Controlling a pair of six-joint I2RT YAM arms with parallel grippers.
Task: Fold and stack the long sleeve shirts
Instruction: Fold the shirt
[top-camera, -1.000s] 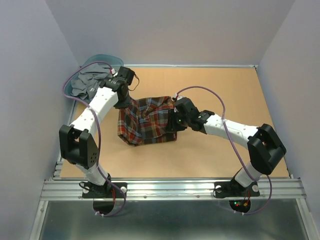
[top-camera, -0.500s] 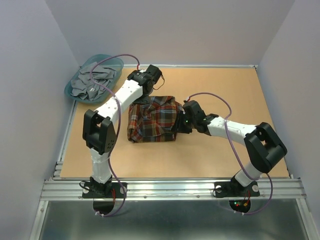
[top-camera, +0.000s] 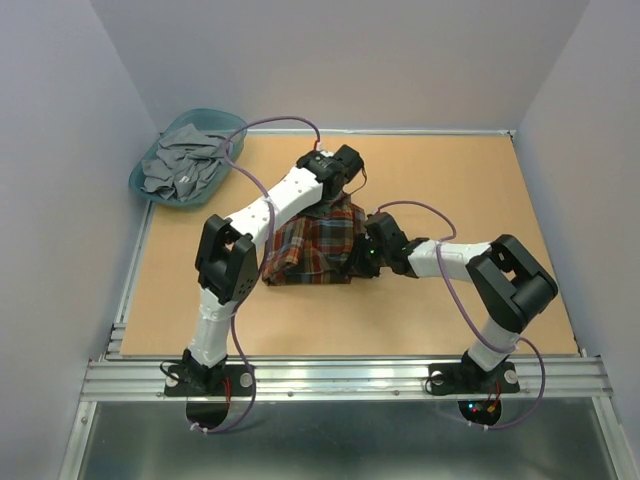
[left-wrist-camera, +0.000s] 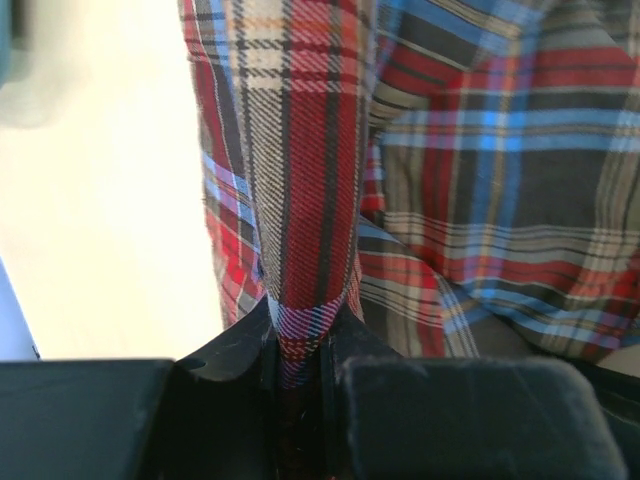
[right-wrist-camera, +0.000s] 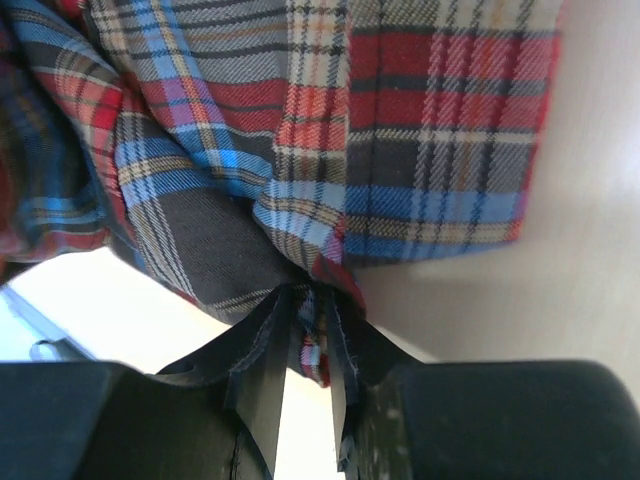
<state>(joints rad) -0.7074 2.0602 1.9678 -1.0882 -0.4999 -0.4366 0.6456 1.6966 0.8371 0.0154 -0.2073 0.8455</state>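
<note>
- Since a second ago the left arm has swung from beside the teal plastic basket (top-camera: 150, 190) toward the middle of the tan wooden worktop (top-camera: 480, 180). It has carried its pinch of cloth along, so the long-sleeved flannel shirt (top-camera: 315, 250) in red, navy and yellow plaid now lies narrower and further right. The right arm's elbow has folded inward.
- The shirt sits bunched near the worktop's middle, well apart from the basket at the far-left corner.
- The left gripper (left-wrist-camera: 298, 350) is clamped on a raised ridge of plaid at the shirt's far edge, and the cloth rises taut from between its fingers.
- The right gripper (right-wrist-camera: 308, 320) nips a small fold at the shirt's right edge, its jaws drawn close around it.
- Risk: the right pinch looks shallow, only the tip of a fold, so a pull could slide it free.
- Risk: the two grippers are near each other, so the slack cloth between them may crumple instead of laying flat, and a lift could drag the lower layers askew.
- Hidden: from above, the left forearm covers the shirt's far-left part and both wrists hide their fingertips.
- Collar and sleeves cannot be picked out.
- The grey garments (top-camera: 185, 165) in the basket are too crumpled to identify.
</note>
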